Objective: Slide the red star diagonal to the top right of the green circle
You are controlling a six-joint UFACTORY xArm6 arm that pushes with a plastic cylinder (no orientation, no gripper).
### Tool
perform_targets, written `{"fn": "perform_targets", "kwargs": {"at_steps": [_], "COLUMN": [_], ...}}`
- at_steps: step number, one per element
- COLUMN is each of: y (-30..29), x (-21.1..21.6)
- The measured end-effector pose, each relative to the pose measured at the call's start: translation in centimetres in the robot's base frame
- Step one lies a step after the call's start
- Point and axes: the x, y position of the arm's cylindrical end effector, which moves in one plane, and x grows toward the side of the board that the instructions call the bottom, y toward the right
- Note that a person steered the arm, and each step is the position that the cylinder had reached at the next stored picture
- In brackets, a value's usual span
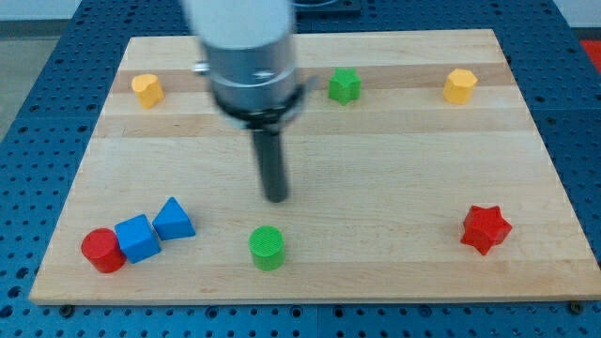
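Note:
The red star (485, 228) lies near the view's lower right of the wooden board (376, 169). The green circle (267, 247) sits low in the middle of the board. My tip (276, 197) is just above the green circle and slightly to its right, apart from it. The red star is far to the tip's right and a little lower. The rod hangs from a grey cylinder at the view's top.
A green star (345, 85) and a yellow block (459, 85) lie near the top edge, with another yellow block (147, 90) at top left. A red cylinder (101, 251), a blue cube (137, 238) and a blue triangle (173, 219) cluster at bottom left.

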Motion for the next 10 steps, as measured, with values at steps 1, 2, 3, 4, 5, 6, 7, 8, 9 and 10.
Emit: {"fn": "perform_targets", "kwargs": {"at_steps": [1, 2, 3, 4, 5, 6, 7, 8, 9, 10], "y": [9.4, 18.0, 22.3, 23.9, 27.7, 27.7, 28.3, 27.9, 25.6, 21.8], "x": [-0.8, -2.5, -3.3, -3.1, 0.9, 2.9, 3.2, 7.8, 8.7, 6.9]}}
